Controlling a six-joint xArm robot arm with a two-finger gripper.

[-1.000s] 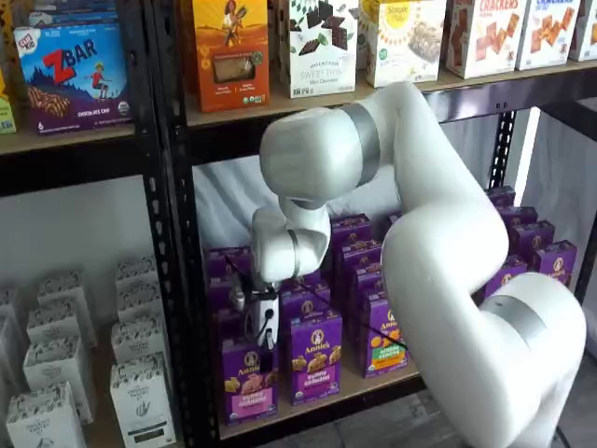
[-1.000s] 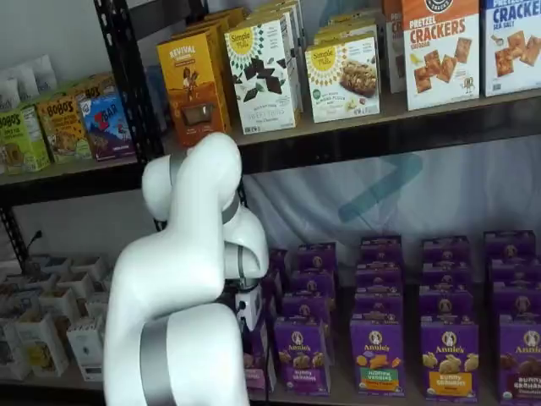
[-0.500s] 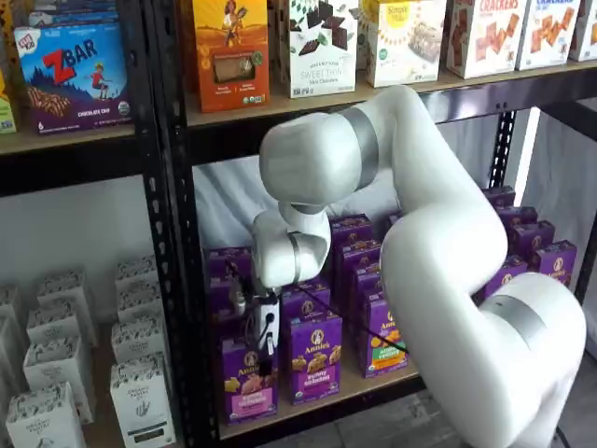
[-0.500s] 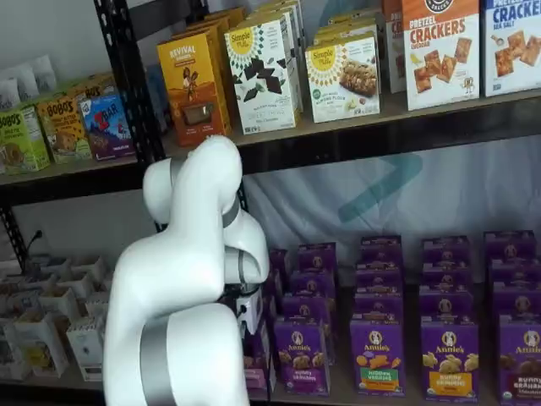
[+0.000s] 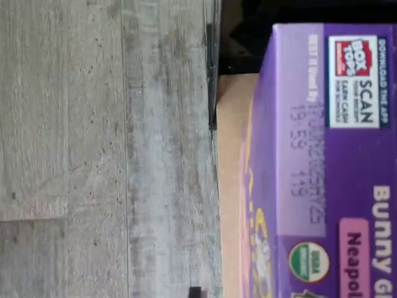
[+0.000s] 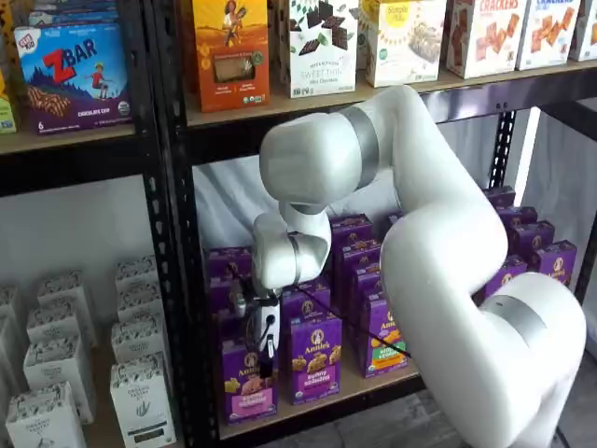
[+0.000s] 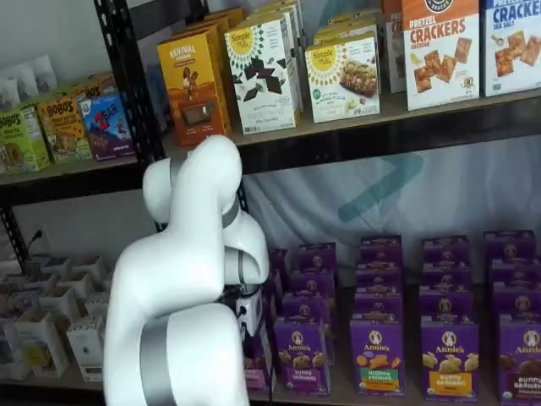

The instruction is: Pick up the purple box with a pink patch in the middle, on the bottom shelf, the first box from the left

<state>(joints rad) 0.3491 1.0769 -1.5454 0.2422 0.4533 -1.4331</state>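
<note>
The purple box (image 6: 248, 381) is being seen upright at the front of the bottom shelf (image 6: 322, 399), beside the black rack post, with a like carton bearing a darker patch (image 6: 315, 357) just to its side. In the wrist view the purple box (image 5: 322, 167) is filling one side of the picture at close range, its top panel with a Box Tops label and a pink patch being shown, while the shelf board's edge (image 5: 231, 186) and grey floor planks (image 5: 105, 149) are lying beyond it; neither shelf view is showing that panel. The gripper (image 6: 265, 366) is hanging against the box's upper front; its fingers are being seen side-on, so their spread cannot be told. In a shelf view the box (image 7: 256, 365) is being mostly hidden by the arm (image 7: 182, 288). Four front-row purple cartons are being counted clear of the arm there.
</note>
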